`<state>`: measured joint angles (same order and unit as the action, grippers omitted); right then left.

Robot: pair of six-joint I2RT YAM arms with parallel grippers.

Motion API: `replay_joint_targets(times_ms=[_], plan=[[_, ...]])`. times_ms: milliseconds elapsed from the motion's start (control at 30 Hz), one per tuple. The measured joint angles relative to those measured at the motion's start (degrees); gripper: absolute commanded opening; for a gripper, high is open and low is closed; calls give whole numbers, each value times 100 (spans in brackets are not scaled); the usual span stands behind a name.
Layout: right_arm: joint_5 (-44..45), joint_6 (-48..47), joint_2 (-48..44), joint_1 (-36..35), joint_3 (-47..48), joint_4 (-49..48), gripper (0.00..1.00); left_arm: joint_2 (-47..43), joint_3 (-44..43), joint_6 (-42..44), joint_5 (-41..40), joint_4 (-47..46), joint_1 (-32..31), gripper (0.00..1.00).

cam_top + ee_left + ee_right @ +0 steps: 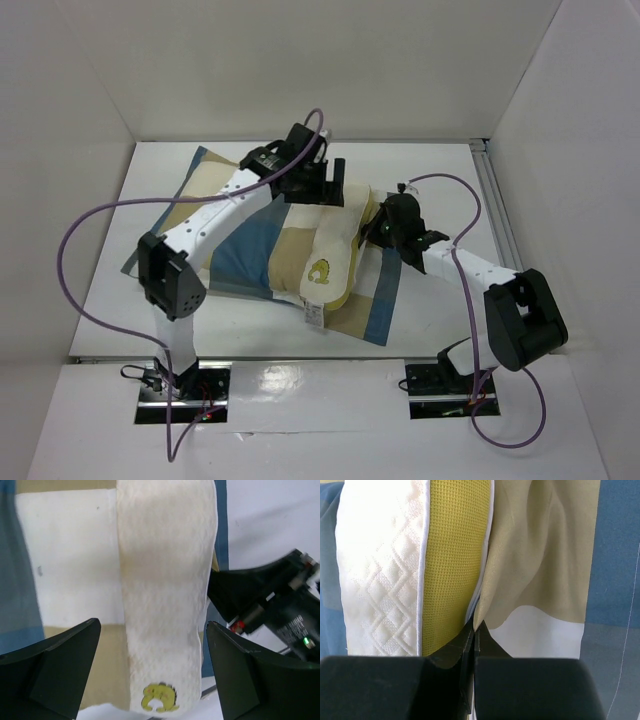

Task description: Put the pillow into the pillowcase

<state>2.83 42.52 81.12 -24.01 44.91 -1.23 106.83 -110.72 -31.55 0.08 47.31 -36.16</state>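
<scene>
Pillow [331,250], soft cream-yellow quilted, lies atop blue-tan-cream checked fabric pillowcase [248,250], long axis near-to-far between wide-spread left gripper [152,627] fingers; right gripper [472,630] pinches pillowcase edge just beside it.

Robotics laboratory test cell: a white bench [440,170] boxed in by plain white walls [300,60], with a left arm [200,225] and right arm [480,270] bolted to metal base plates [180,405] at its near edge, trailing purple cables [75,250].
</scene>
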Motion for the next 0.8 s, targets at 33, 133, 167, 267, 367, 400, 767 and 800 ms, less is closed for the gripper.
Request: replay_joint_targets(times_ms=[33, 133, 167, 267, 367, 400, 767, 800], plan=[[0, 0, 0, 0, 0, 0, 0, 199, -120, -28, -48, -7, -39, 99], [7, -2, 0, -24, 0, -2, 0, 857, -505, -155, -149, 0, -166, 99], [11, -2, 0, -33, 0, -2, 0, 1036, -601, -179, -166, -20, -192, 99], [26, -2, 0, -39, 0, -4, 0, 1587, -1008, -295, -256, -22, -278, 100], [42, -4, 0, -39, -2, 0, 0, 1917, -1270, -339, -332, 4, -317, 92], [46, -7, 0, -39, -2, 2, 0, 1978, -1320, -350, -350, 15, -337, 80], [-39, -50, 0, 2, -24, 280, 0, 1547, 232, -304, -459, -623, -402, 0], [-129, -63, 0, 39, -22, 321, 0, 1331, 654, -278, -452, -857, -407, 0]])
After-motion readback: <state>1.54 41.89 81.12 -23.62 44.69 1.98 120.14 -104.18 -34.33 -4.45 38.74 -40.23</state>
